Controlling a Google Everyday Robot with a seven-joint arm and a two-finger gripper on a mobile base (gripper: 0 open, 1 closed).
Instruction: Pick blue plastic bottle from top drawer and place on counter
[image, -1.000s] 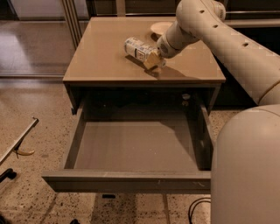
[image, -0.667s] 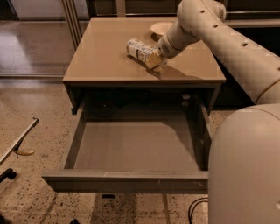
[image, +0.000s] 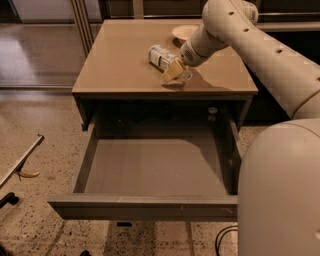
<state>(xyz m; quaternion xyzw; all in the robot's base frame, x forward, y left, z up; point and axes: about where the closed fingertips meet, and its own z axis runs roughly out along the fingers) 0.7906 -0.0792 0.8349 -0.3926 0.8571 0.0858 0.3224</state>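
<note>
The blue plastic bottle (image: 161, 56), clear with a pale label, lies tilted over the front middle of the tan counter (image: 120, 65). My gripper (image: 174, 73) reaches in from the right, and its yellowish fingers (image: 169, 73) are open around the bottle's near end, at or just above the counter surface. The top drawer (image: 150, 170) is pulled fully out below the counter, and its inside shows nothing in it.
A shallow white bowl (image: 184, 32) sits at the back of the counter, just behind my arm. My white arm and body (image: 280, 170) fill the right side. A thin metal bar (image: 20, 161) lies on the speckled floor at the left.
My gripper and the bottle have shifted slightly to the right and a little lower toward the counter's front. The drawer has not moved.
</note>
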